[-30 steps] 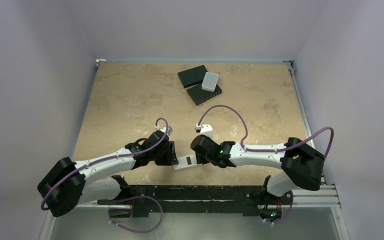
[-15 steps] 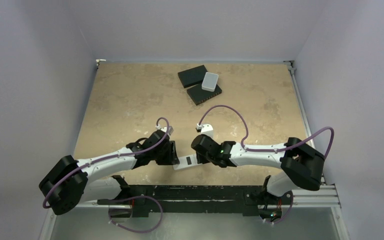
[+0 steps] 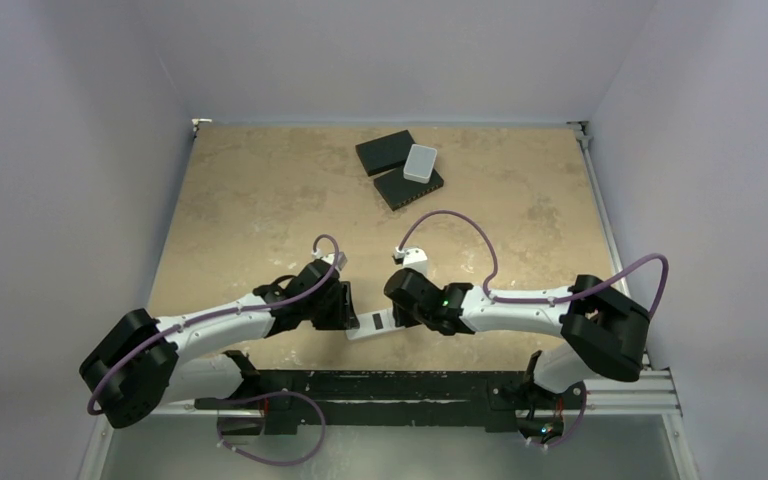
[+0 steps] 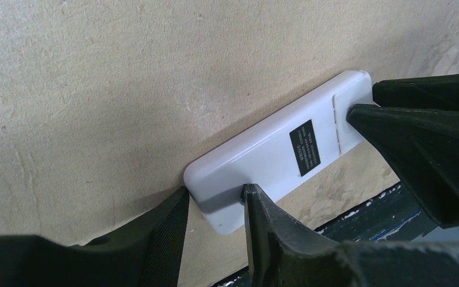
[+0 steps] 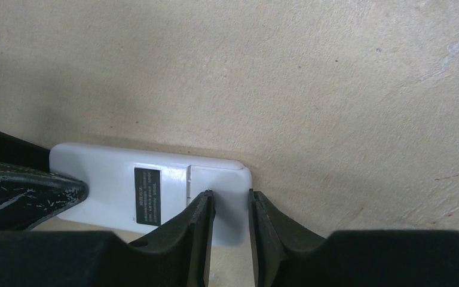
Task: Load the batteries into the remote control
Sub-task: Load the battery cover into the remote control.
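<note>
- White plastic, that thing looks slippery lol. Where's it sitting, and how are you holding it?

- Biggest first: on the table, the remote control lies back-up at the 6 o'clock edge. My left gripper rests part-open at its 9 o'clock end. My right gripper has its jaws a slit apart, tips resting on the battery cover at 3 o'clock, gripping nothing. I'd guess it's a light, stiff, slick shell, so pinch the long edges. No batteries in view.

top: overhead, far | wrists: close, facing tabletop | shared: remote control
</note>
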Robot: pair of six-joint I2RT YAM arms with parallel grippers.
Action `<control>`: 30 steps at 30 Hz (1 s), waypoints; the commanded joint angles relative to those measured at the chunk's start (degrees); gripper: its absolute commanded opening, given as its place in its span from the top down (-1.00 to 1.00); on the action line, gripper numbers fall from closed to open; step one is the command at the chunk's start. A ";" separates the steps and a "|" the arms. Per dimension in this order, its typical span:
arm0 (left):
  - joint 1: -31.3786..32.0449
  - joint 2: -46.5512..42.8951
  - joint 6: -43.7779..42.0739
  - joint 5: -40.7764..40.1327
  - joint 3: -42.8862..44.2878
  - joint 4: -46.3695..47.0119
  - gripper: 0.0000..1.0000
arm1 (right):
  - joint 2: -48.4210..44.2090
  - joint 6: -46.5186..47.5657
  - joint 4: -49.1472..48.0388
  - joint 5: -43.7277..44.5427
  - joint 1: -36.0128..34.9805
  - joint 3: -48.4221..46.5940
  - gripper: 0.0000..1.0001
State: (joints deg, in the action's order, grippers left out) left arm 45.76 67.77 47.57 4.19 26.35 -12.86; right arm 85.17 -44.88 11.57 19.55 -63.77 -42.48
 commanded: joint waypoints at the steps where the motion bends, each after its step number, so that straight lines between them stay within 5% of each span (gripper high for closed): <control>1: -0.02 1.88 0.29 0.29 -0.51 3.19 0.26 | 1.42 -0.51 -4.26 -5.80 -0.48 1.76 0.34; 14: 0.02 2.69 -0.09 0.49 0.01 3.68 0.27 | 1.63 -0.11 -5.16 -7.07 -1.45 1.10 0.37; 30: 0.03 3.58 -1.13 -1.26 1.44 2.54 0.27 | -5.60 0.91 6.85 3.89 -1.36 -1.48 -0.06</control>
State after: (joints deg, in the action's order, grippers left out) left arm 45.43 69.08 47.40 4.32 26.89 -12.38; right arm 82.98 -44.07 13.61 19.51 -64.86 -41.85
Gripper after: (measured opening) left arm 0.369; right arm 0.512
